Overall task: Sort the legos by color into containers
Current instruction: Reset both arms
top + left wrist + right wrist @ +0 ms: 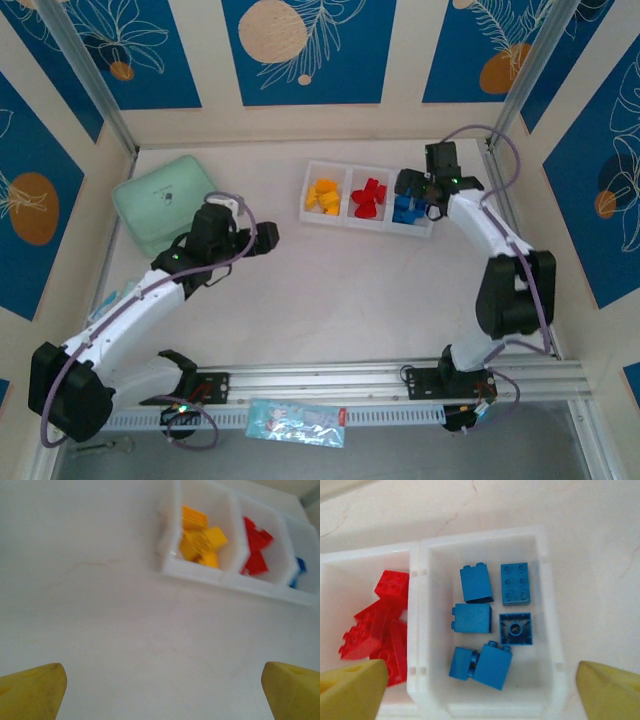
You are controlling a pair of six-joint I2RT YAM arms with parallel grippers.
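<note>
A low white tray (345, 190) at the back of the table has three compartments in a row. Yellow legos (322, 195) lie in the left one, red legos (368, 198) in the middle one and blue legos (405, 208) in the right one. My right gripper (418, 190) hangs over the blue compartment. In the right wrist view it (480, 695) is open and empty, with several blue legos (485, 625) loose on the floor below and red legos (380, 625) beyond the dividing wall (422, 630). My left gripper (162, 690) is open over bare table, short of the tray (200, 572).
A mint-green lidded box (160, 200) stands at the back left, just beyond the left arm. A metal rail (400, 385) runs along the near edge, with a printed packet (297, 422) below it. Bare table lies between the arms.
</note>
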